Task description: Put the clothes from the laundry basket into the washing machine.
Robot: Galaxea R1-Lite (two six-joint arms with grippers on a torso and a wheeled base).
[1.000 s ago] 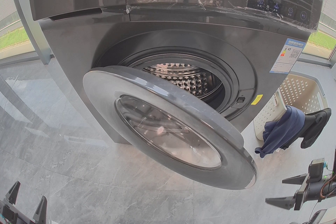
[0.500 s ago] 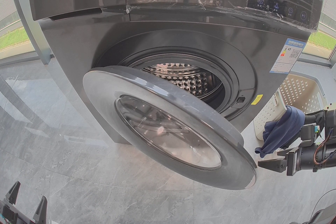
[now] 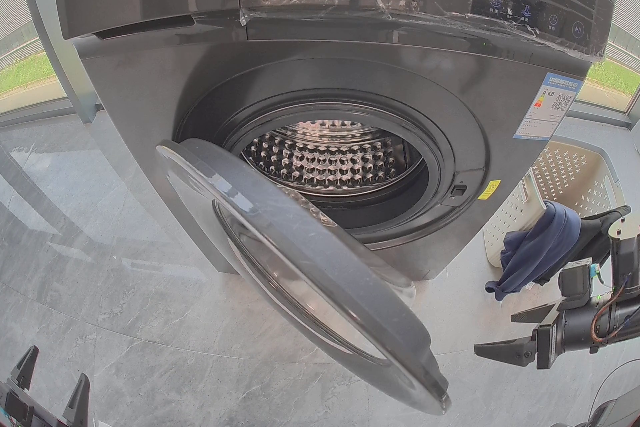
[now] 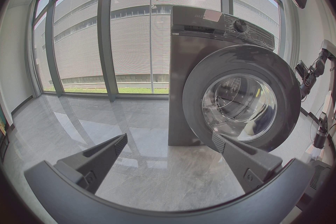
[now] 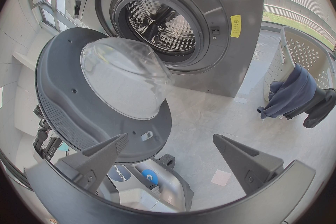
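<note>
The washing machine [image 3: 200, 81] stands with its round door [image 3: 320, 288] swung wide on the hinge at the robot's left. This leaves the mouth of the drum [image 3: 333, 158] unblocked, which I take to be the reason for that position: the way in is ready for loading. The cabinet is smooth dark grey metal. The drum is bright steel, studded with rows of small raised bumps and holes. The door is a thick grey ring around a clear bowl [image 5: 122, 77] that bulges on its inner side. The laundry basket [image 3: 580, 171] sits on the glossy grey marbled floor [image 3: 133, 288], just beside the machine on the robot's right. It is pale stiff plastic pierced with little cross-shaped holes. A blue garment [image 3: 537, 248] is draped over the basket's near rim and hangs down the outside wall, with a black garment [image 3: 600, 235] slung over the rim next to it (both soft and limp, falling in loose folds). None of the clothes are in the drum yet. The right gripper [image 3: 497, 335] is low, between the door's free edge and the basket. It is near the hanging blue cloth but clear of it, with its dark wedge-shaped fingers spread and nothing between them. That does not yet look like a good position for pinching the dangling fold. The left gripper [image 3: 53, 376] is low at the robot's left, well apart from the machine, with its fingers likewise apart and empty.
</note>
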